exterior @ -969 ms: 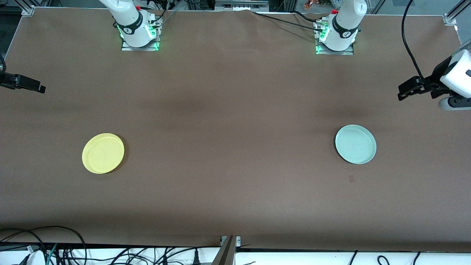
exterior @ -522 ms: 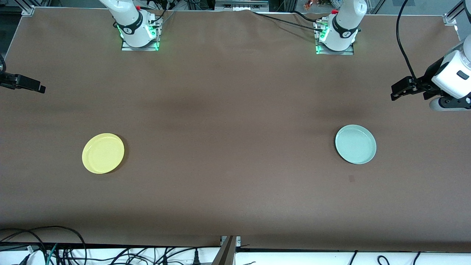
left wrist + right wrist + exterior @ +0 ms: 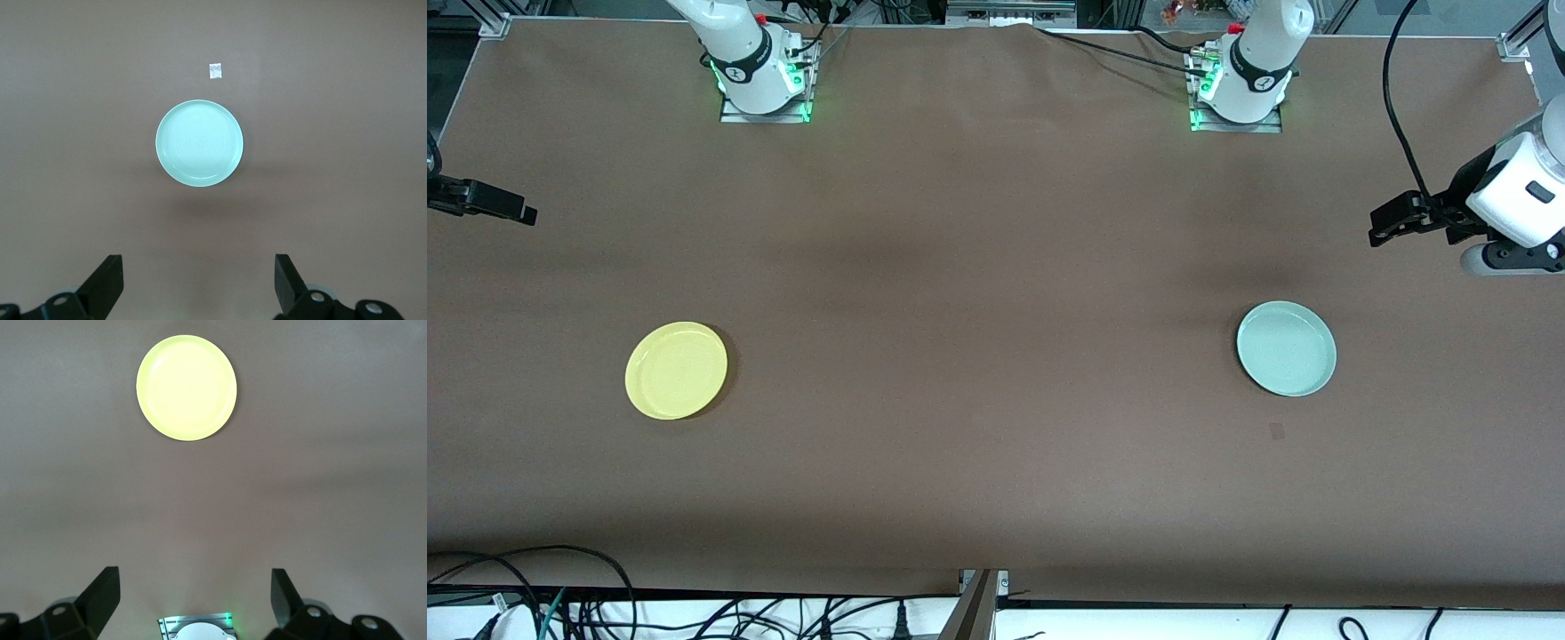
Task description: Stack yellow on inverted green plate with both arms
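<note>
The yellow plate (image 3: 676,370) lies rim up on the brown table toward the right arm's end; it also shows in the right wrist view (image 3: 186,387). The pale green plate (image 3: 1286,348) lies rim up toward the left arm's end, and in the left wrist view (image 3: 199,143). My left gripper (image 3: 1383,229) hangs open and empty in the air near the table's end, apart from the green plate; its own view (image 3: 198,287) shows the jaws wide apart. My right gripper (image 3: 516,212) is open and empty at the other end, apart from the yellow plate (image 3: 193,600).
A small pale square mark (image 3: 1276,431) sits on the table just nearer the camera than the green plate, also in the left wrist view (image 3: 215,70). Both arm bases (image 3: 765,84) (image 3: 1238,93) stand along the table's back edge. Cables (image 3: 560,604) lie below the near edge.
My left gripper has shifted a little toward the table's middle and its height has barely changed. The right arm and both plates have not moved.
</note>
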`<state>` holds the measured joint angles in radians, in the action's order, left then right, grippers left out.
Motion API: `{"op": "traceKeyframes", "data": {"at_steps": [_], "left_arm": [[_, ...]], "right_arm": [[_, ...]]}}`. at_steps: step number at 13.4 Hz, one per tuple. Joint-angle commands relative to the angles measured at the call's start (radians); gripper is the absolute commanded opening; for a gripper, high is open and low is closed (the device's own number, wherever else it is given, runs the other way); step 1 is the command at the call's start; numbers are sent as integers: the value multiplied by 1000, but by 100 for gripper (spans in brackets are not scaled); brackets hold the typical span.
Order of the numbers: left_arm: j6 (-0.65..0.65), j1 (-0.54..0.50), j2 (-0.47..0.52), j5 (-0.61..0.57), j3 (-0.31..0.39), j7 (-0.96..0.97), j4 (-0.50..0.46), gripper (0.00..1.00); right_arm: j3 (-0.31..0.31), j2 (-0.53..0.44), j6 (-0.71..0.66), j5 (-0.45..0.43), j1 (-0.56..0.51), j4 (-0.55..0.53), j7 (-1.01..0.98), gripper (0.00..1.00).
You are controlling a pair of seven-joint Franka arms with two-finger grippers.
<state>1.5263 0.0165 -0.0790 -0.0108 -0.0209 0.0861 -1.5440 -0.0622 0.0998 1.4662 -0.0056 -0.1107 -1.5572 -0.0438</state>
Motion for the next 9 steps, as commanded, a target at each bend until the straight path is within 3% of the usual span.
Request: {"op": "traceKeyframes", "data": {"at_steps": [1, 9], "left_arm": [[-15, -1, -11, 3, -2, -13, 18, 100], [-18, 8, -16, 3, -7, -8, 18, 100]], "right_arm": [[2, -3, -21, -7, 2, 11, 9, 100], [2, -3, -21, -7, 0, 9, 9, 100]]}}
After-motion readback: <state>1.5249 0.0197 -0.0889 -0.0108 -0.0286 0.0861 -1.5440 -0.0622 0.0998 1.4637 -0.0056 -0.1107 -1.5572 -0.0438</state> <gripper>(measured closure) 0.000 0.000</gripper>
